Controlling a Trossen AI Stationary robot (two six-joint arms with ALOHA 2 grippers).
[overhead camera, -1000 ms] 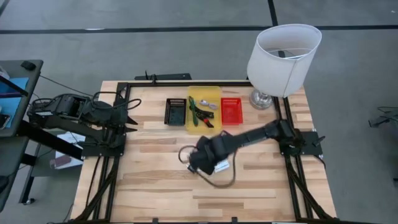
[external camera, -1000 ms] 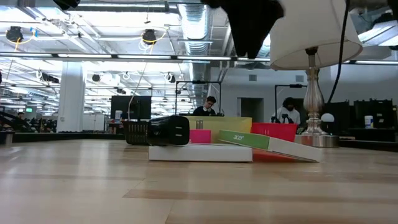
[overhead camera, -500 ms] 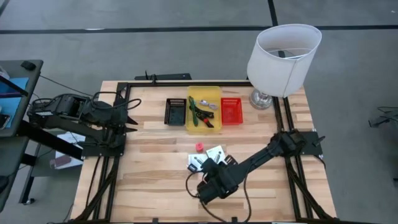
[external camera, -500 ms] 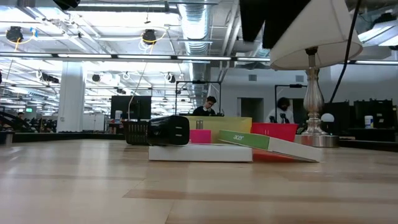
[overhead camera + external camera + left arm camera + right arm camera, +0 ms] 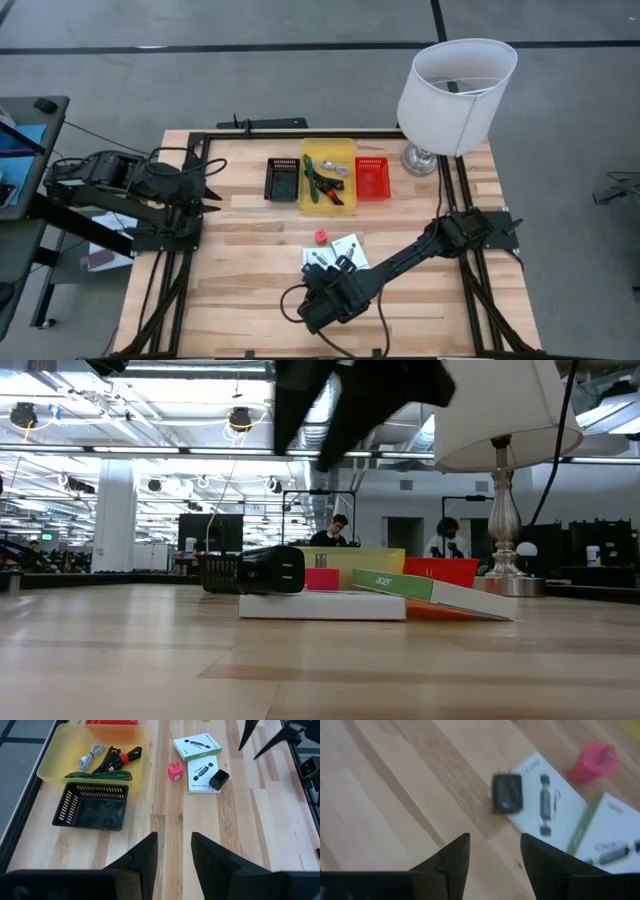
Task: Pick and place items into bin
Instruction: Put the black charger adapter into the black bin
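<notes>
A tiny pink-red cube (image 5: 320, 236) sits on the table beside two white cards with black marks (image 5: 345, 250). A small black adapter (image 5: 507, 793) lies on the edge of one card (image 5: 555, 815). The green-handled tool (image 5: 97, 775), the red-and-black cable-like tool (image 5: 120, 760) and the small silver cable (image 5: 89, 757) lie in the yellow bin (image 5: 328, 150). My right gripper (image 5: 318, 298) hovers open, above the table on the near side of the cards. My left gripper (image 5: 175, 855) is open and waits at the table's left edge.
A black basket (image 5: 282, 178) and a red bin (image 5: 371, 177) flank the yellow bin at the far side. The white lamp (image 5: 455, 90) stands at the far right corner. Bare wood lies to the left of the cards and along the near edge.
My right gripper has drawn back from over the cards toward the table's near edge, then shifted a little to the left, uncovering the cube, cards and adapter. These things lie where they were.
</notes>
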